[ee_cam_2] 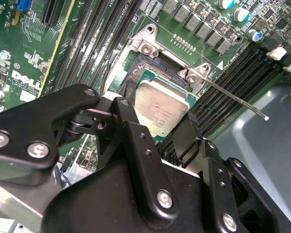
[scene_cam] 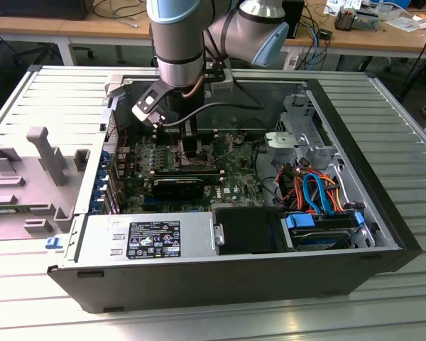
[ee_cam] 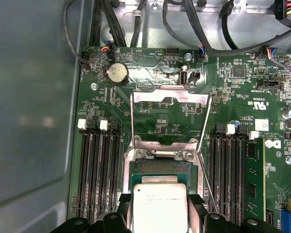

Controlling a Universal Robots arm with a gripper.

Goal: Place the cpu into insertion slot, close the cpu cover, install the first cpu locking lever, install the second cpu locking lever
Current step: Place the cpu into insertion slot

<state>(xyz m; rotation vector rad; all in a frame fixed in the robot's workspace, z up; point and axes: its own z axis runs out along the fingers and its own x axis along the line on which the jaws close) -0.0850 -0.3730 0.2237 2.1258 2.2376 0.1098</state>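
One gripper, fingers clamped on cpu edges, over insertion slot, possibly not yet seated; cpu cover standing open.

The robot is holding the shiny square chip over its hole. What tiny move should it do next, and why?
Probably ease straight down. The tool grips the cpu by two sides, seemingly just above the insertion slot, whose pins show beyond the chip's edge. The cpu cover stands flipped open, so nothing seems to block it.
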